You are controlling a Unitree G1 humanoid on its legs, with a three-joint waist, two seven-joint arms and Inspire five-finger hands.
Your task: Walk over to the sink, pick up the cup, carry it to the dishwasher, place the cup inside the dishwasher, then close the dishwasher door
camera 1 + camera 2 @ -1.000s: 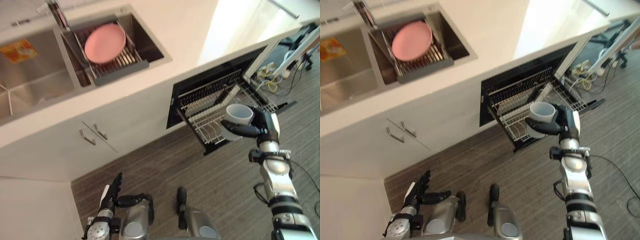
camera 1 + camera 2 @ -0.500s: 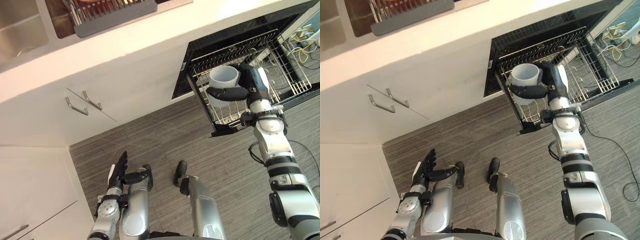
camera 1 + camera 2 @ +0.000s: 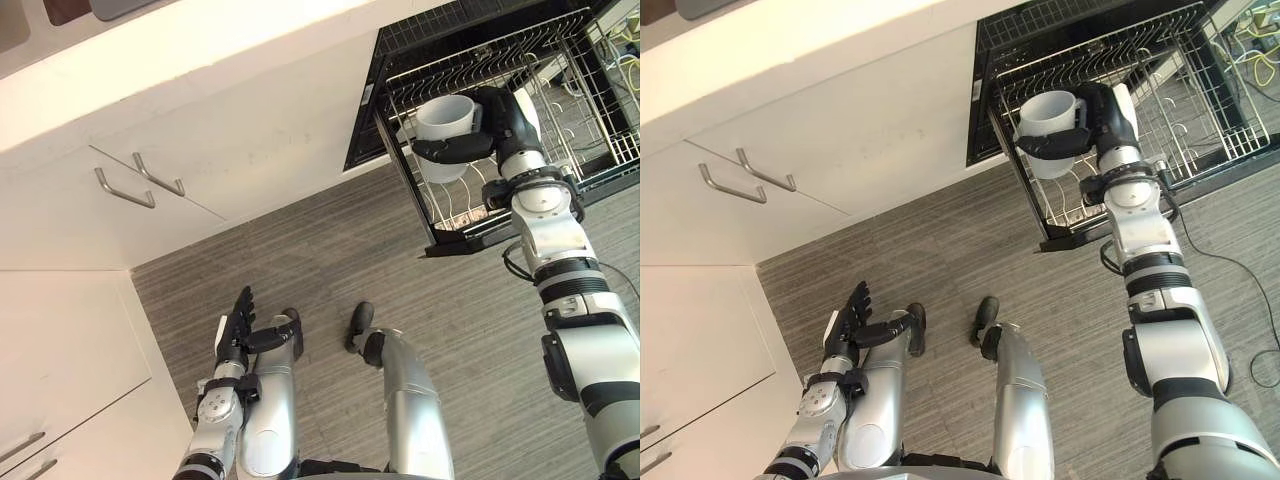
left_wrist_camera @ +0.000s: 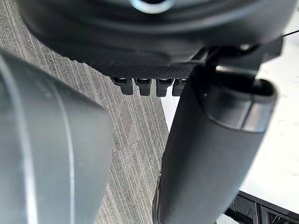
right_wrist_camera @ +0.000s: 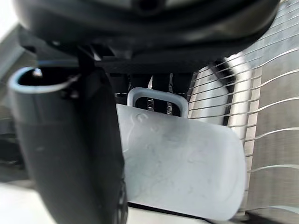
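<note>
- One pale cup (image 3: pixel 446 118) was found upright with its mouth up, held over the near corner of the pulled-out dishwasher rack (image 3: pixel 560 110) and not yet set down in it.
- Right hand (image 3: pixel 502 112) was closed round the cup, thumb across the outer wall and fingers (image 5: pixel 159 86) at the handle side.
- Cup handle (image 5: pixel 157 95) was a small loop, lying against those fingers.
- Left hand (image 3: pixel 237 325) hung low over the floor (image 3: pixel 330 260), fingers straight, carrying nothing.
- Judged handling: stiff, light and apparently empty. The smooth wall was likely to slip in a loose grip, and the cup might chip if knocked on the wires.
- Judged best hold: round the body just under the rim, as found; the handle looked too small for a firm hold.
</note>
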